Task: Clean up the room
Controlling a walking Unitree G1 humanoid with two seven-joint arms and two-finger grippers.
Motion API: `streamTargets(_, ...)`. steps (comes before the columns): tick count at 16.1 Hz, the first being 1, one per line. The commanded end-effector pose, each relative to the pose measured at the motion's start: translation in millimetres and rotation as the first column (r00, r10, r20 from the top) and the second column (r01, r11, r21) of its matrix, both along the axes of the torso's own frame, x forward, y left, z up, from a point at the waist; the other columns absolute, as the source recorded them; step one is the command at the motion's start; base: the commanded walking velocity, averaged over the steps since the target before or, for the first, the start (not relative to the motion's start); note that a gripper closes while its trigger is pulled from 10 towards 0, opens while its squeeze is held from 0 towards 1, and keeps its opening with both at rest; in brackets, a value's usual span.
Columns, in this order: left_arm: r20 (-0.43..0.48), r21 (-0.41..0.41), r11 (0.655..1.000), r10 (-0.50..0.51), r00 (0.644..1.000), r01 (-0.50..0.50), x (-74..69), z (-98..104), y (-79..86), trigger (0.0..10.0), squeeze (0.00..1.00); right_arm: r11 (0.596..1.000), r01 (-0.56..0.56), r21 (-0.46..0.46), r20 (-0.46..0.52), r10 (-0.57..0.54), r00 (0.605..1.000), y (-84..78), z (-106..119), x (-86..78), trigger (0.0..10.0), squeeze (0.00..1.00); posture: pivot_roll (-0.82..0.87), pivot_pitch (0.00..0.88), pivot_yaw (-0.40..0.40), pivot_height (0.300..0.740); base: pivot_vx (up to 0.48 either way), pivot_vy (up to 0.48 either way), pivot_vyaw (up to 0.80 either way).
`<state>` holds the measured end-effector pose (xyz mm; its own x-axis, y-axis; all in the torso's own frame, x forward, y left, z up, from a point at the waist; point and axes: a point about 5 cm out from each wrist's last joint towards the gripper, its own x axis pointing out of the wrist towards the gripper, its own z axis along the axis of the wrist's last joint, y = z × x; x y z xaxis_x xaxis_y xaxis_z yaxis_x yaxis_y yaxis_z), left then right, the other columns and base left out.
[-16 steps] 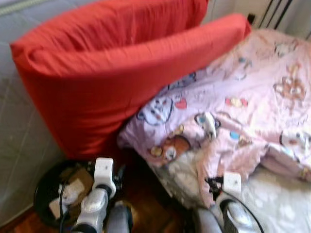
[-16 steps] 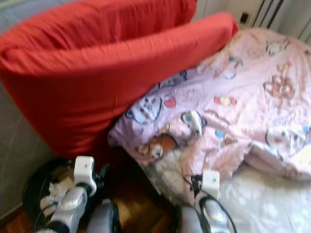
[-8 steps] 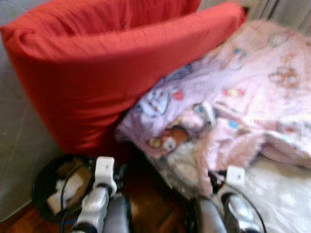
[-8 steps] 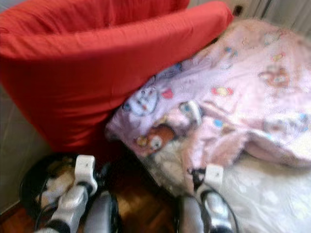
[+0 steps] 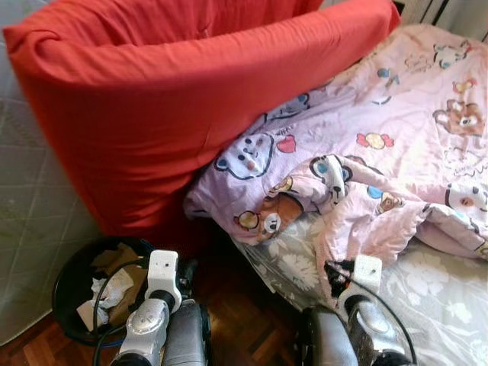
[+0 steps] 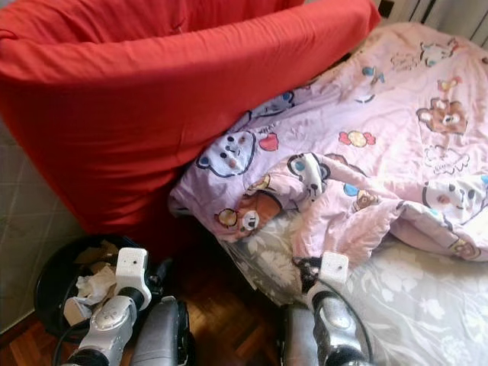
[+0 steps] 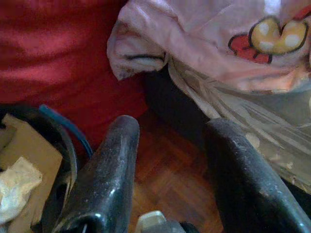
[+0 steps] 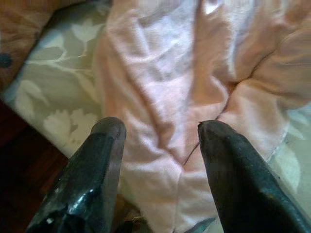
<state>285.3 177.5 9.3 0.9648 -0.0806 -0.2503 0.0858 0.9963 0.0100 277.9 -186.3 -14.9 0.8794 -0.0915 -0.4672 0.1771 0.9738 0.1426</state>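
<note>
A pink cartoon-print blanket [image 5: 381, 152] lies crumpled across a bed with a grey floral sheet [image 5: 427, 290]. A big red pillow [image 5: 168, 99] leans over the blanket's near corner. My left gripper [image 7: 167, 145] is open, held low above the wooden floor beside a black bin [image 5: 72, 286]. My right gripper [image 8: 160, 141] is open just over the blanket's hanging fold [image 8: 160, 97] at the bed's edge. Both silver arms show low in the head views, the left arm [image 5: 152, 313] by the bin and the right arm [image 5: 362, 305] by the bed.
The black bin holds cardboard and crumpled paper [image 5: 107, 290]. A grey quilted surface [image 5: 30, 198] rises on the left behind the bin. Dark wooden floor [image 5: 244, 320] runs between the bin and the bed. A radiator [image 5: 442, 11] stands at the far right.
The camera has shifted and the picture has sharpened. Both arms keep about the same low pose. Nothing among the things has visibly moved.
</note>
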Motion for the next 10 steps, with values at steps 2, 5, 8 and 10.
streamTargets(2,0.022,0.016,1.000,-0.015,1.000,0.015,-2.2,1.1,0.8,10.0,0.00,0.999,0.031,0.023,-0.023,-0.030,0.999,-0.7,-4.3,-4.2,10.0,1.00,0.13,0.244,0.037,0.608,0.000,0.000,0.00)
streamTargets(5,0.060,0.024,1.000,-0.018,0.998,0.016,-0.7,7.2,4.4,10.0,0.00,1.000,0.014,-0.002,-0.016,-0.014,1.000,2.7,-3.7,-3.6,10.0,1.00,0.13,0.267,0.037,0.608,0.000,0.000,0.00)
streamTargets(8,0.098,0.015,1.000,-0.022,0.995,0.021,5.1,15.5,-1.0,10.0,0.00,0.999,0.039,-0.019,-0.013,-0.039,0.999,-1.8,-2.6,-3.2,10.0,1.00,0.13,0.294,0.039,0.608,0.000,0.000,0.00)
streamTargets(10,0.104,0.015,1.000,-0.028,0.994,0.026,5.1,16.7,0.0,10.0,0.00,0.997,0.070,-0.019,-0.009,-0.070,0.997,-3.8,-1.4,-2.2,10.0,0.00,0.14,0.290,0.044,0.608,0.000,0.000,0.00)
